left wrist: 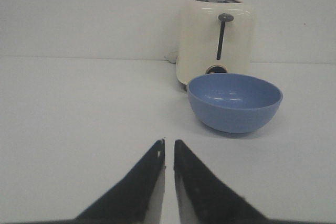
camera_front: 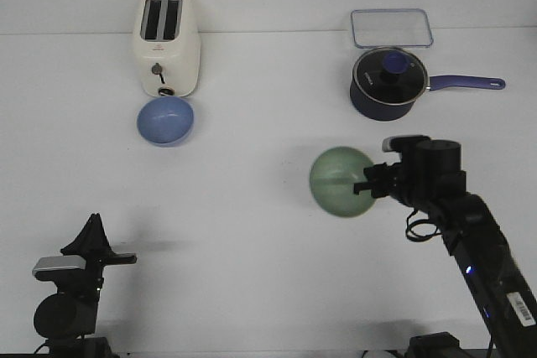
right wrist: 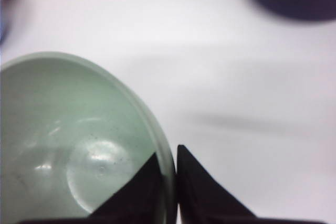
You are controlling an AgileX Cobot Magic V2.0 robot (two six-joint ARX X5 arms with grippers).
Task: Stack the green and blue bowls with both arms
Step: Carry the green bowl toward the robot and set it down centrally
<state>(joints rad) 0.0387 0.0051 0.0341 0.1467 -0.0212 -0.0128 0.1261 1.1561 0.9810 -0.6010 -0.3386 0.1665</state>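
The pale green bowl point(camera_front: 340, 182) hangs above the table right of centre, blurred, held by its rim. My right gripper point(camera_front: 367, 186) is shut on that rim; in the right wrist view one finger is inside the green bowl point(right wrist: 68, 145) and one outside, the gripper point(right wrist: 169, 157) pinching the wall. The periwinkle blue bowl point(camera_front: 165, 120) sits upright on the table just in front of the toaster. It also shows in the left wrist view point(left wrist: 234, 101). My left gripper point(left wrist: 168, 143) is shut and empty, low at the near left point(camera_front: 94, 225), well short of the blue bowl.
A cream toaster point(camera_front: 166, 43) stands at the back left, directly behind the blue bowl. A dark navy saucepan point(camera_front: 388, 84) with a glass lid and a handle pointing right stands at the back right. A clear plastic lid point(camera_front: 392, 28) lies behind it.
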